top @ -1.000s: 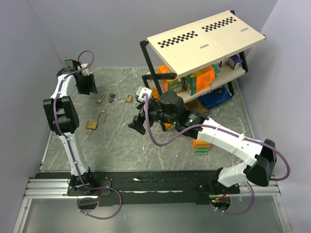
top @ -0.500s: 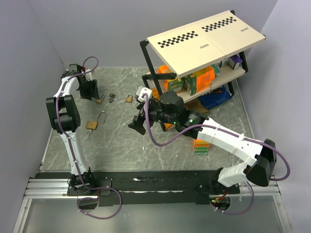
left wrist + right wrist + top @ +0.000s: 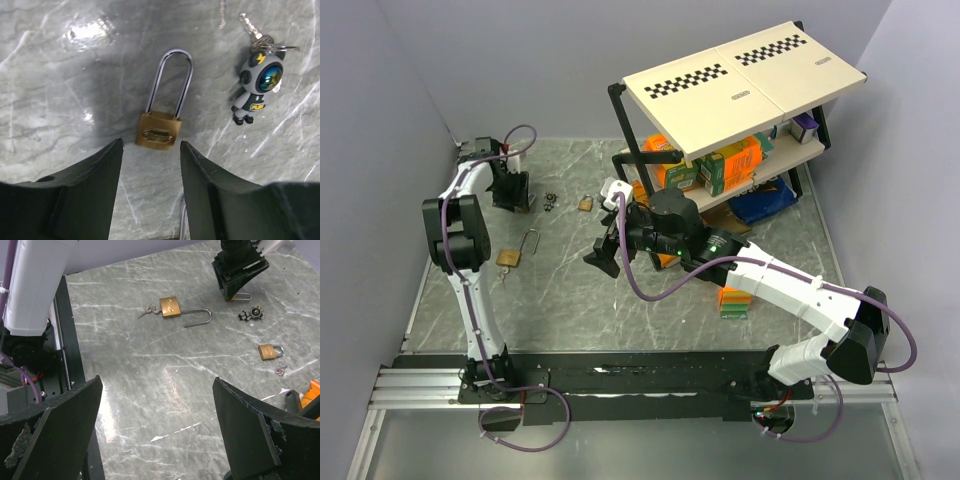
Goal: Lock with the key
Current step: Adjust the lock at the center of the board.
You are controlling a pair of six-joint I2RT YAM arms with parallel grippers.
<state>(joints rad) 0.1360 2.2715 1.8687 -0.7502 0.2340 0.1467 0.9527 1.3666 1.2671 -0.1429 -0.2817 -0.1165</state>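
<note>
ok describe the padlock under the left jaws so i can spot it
Far left corner of the table, under the left arm. The padlock lies flat below its jaws, left of a robot keyring. It has a long shackle and, unlike the other long one, no key in it.
</note>
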